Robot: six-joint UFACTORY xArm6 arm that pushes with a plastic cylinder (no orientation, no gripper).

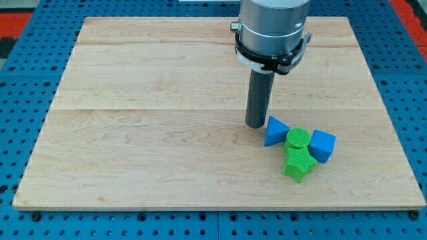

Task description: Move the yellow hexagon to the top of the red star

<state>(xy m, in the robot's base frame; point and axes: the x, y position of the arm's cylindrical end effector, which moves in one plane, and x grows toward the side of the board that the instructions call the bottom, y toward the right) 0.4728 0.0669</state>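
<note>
My tip (255, 125) rests on the wooden board (147, 133), right of centre. It stands just left of a blue triangle block (275, 131), touching or nearly touching its left corner. Right of the triangle lies a green round block (298, 139), then a blue cube-like block (323, 145). A green star-like block (298, 164) sits just below the green round one. These blocks form one tight cluster. No yellow hexagon and no red star show anywhere in the view; the arm's body hides part of the board's top edge.
The arm's grey cylindrical body (272, 30) hangs over the board's upper middle. A blue perforated table (27, 100) surrounds the board on all sides.
</note>
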